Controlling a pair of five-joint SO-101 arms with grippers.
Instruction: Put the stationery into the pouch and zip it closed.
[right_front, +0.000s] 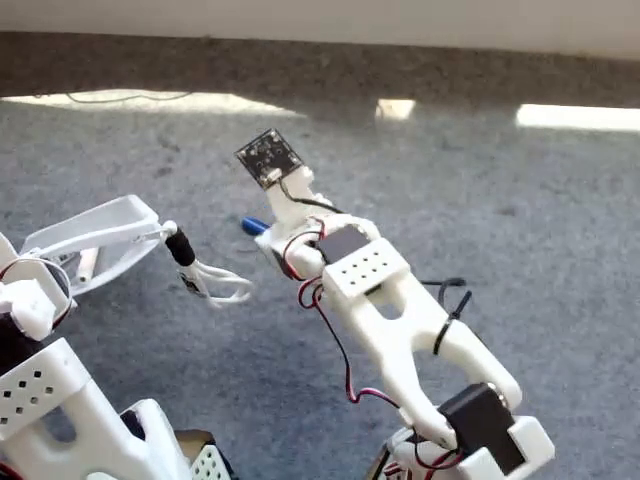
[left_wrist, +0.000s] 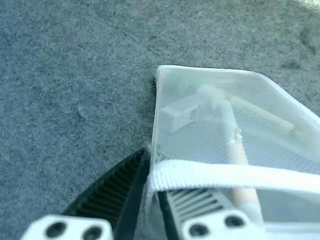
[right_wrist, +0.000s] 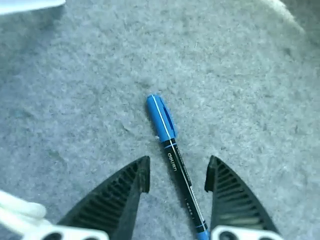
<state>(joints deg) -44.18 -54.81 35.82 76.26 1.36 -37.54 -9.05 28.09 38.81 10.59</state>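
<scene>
Left end effector (left_wrist: 155, 172) pinches the pouch (left_wrist: 210, 130) rim, presumably keeping it open; right end effector (right_wrist: 178, 162), spread, straddles the pen (right_wrist: 162, 117), lower centre.

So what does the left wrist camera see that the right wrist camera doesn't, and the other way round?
Left wrist view: the mesh pouch, its edge pinched in the left gripper, with a pale stick and a white block inside it. Right wrist view: a blue pen lying flat between the open fingers of the right gripper, not yet gripped. Both: the grey carpet-like surface underneath.
</scene>
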